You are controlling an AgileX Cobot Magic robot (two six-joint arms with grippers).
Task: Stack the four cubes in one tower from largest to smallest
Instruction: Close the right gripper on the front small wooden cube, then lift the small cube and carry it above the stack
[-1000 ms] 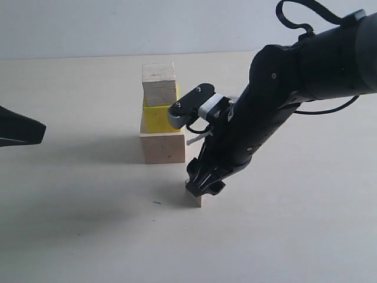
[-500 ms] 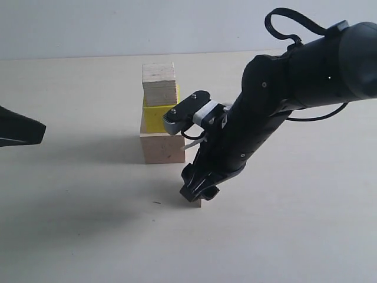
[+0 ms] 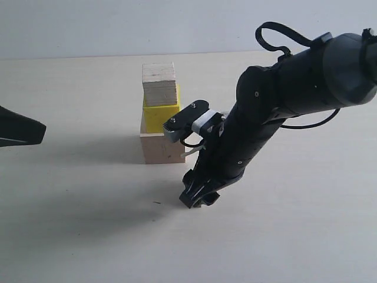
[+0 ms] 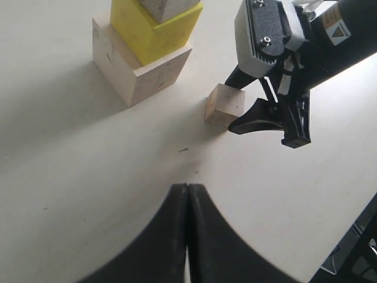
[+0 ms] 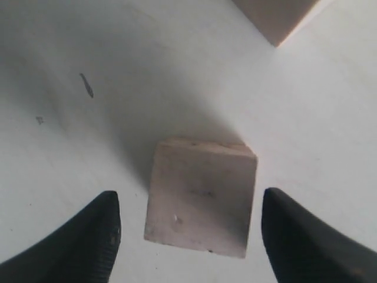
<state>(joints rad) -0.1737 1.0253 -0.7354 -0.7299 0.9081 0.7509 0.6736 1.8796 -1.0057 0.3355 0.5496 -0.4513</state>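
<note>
Three cubes stand stacked: a large pale wooden cube [image 3: 161, 148] at the base, a yellow cube [image 3: 160, 114] on it, and a small wooden cube [image 3: 159, 84] on top. A second small wooden cube [image 5: 203, 197] lies on the table beside the stack, also seen in the left wrist view [image 4: 225, 105]. My right gripper [image 5: 191, 203] is open and low over it, one finger on each side with a gap at both. In the exterior view the right gripper [image 3: 199, 198] hides this cube. My left gripper [image 4: 187, 187] is shut and empty, off to the left [image 3: 40, 132].
The pale tabletop [image 3: 88, 236] stretches around the stack. The right arm [image 3: 294, 88] leans in from the right, close to the stack's right side. A corner of the large cube [image 5: 274, 17] shows just beyond the loose cube.
The right arm has dropped and shifted slightly left, so its gripper now covers the loose small cube in the exterior view. The stack and the left gripper have not moved.
</note>
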